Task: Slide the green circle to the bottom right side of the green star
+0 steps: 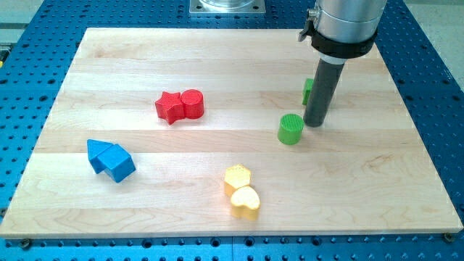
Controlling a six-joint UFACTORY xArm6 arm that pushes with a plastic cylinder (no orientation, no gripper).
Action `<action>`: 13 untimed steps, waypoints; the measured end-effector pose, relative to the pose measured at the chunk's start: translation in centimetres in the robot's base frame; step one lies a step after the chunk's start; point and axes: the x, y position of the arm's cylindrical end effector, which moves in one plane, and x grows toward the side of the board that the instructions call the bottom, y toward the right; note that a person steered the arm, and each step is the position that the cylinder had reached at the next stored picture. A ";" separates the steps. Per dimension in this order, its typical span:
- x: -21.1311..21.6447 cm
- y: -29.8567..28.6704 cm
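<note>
On the desk (145,65), a pale wooden board over a blue perforated base (428,65), my tip (314,124) sits at about 3 o'clock from board centre. I have no jaws, just a straight dark rod, so nothing is gripped or held. Tip rests on the wood just beside the green circle (291,129), at the circle's 2 o'clock; touching or a hair apart, cannot tell. Green circle is a short upright cylinder, right of centre. Green star (308,91) is mostly hidden behind my rod, only a green sliver showing at the rod's left edge, shape not readable from here. It lies at 12 to 1 o'clock from the green circle, near it, with my tip between the two.

Other blocks: red star (170,107) and red circle (193,104) touching side by side, at 10 o'clock from centre. Two blue blocks touching at 8 o'clock, near the view's left: blue triangle-like piece (98,154) and a blue pentagon-like block (119,164). Yellow hexagon (237,177) and yellow heart (245,202) touching at 6 o'clock, heart nearer the view's bottom. All are well apart from my tip.
</note>
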 end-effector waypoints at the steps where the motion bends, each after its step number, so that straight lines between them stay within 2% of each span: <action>1: 0.4 0.0; 2: 0.8 -0.9; 3: 0.7 -6.5; 4: 0.6 -10.2; 5: 0.6 -11.1; 6: 1.7 -16.7; 7: 5.6 -14.5; 8: 4.0 -7.1; 9: -0.7 -0.9; 10: -2.2 2.2; 11: -2.0 -0.5; 12: -4.6 -6.7; 13: -9.8 -14.9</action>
